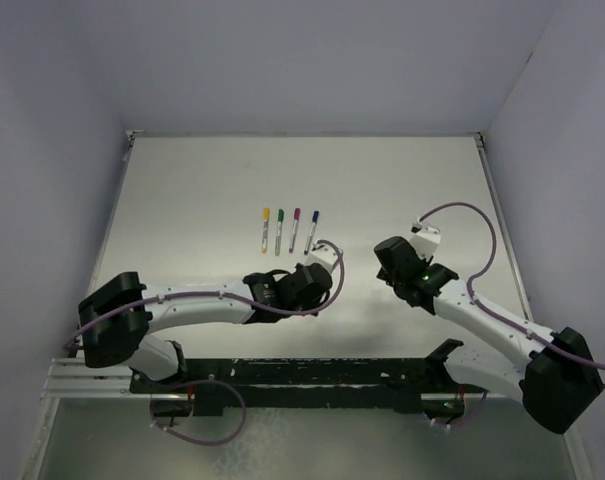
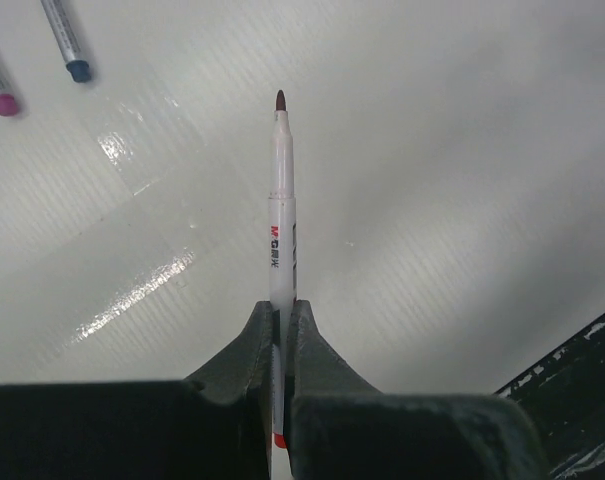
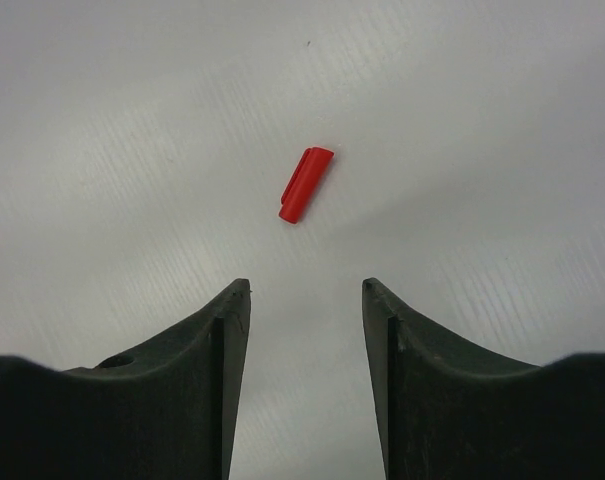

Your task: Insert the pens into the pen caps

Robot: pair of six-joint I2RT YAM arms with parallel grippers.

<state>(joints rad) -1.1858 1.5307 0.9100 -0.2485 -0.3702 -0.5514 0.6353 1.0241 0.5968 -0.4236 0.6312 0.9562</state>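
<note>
Red cap (image 3: 306, 185) lies on the counter (image 3: 132, 120) before the spread right hand (image 3: 306, 285); left hand (image 2: 283, 306) pinches the uncapped pen (image 2: 282, 200). Risk: the cap may tilt when gripped, spoiling alignment.

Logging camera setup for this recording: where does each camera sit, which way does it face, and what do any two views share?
Top external: above and behind, looking down on the table; the left arm and right arm show, bases nearest.
Left wrist: on the left arm, looking along the left hand, shut on an uncapped pen.
Right wrist: on the right arm, looking past the open right hand at a red cap lying on the table.
Shared: the magenta-capped pen and blue-capped pen appear in left wrist and top views.
</note>
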